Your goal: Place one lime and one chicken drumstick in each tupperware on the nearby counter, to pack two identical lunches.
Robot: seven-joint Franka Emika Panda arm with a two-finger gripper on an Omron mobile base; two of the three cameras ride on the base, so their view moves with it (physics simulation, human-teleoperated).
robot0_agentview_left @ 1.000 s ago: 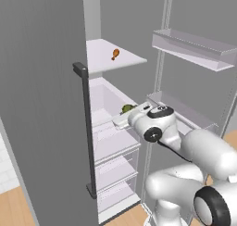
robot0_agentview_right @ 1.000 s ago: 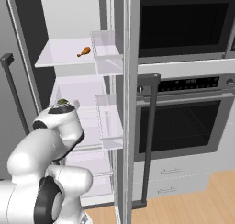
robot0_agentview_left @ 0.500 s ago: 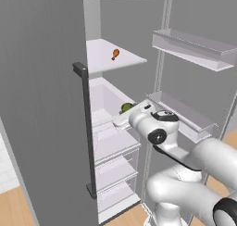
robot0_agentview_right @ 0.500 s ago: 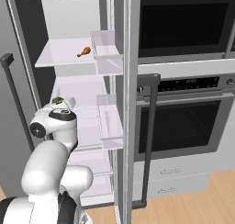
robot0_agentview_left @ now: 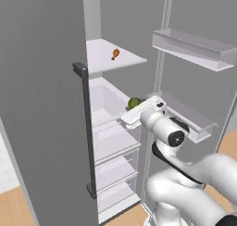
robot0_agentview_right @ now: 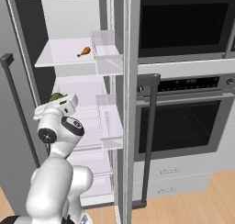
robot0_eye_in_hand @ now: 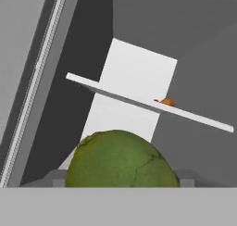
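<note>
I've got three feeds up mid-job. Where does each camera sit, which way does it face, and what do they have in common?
Left base view: behind the arm on its left, facing into the open fridge; the white arm rises from the lower right toward the lime.
Right base view: behind on the right, facing the fridge and oven; the arm rises from the lower left.
Hand view: on the hand, looking along the gripper into the fridge, the lime close ahead.
Shared: all three show the lime and the drumstick on the shelf above.
</note>
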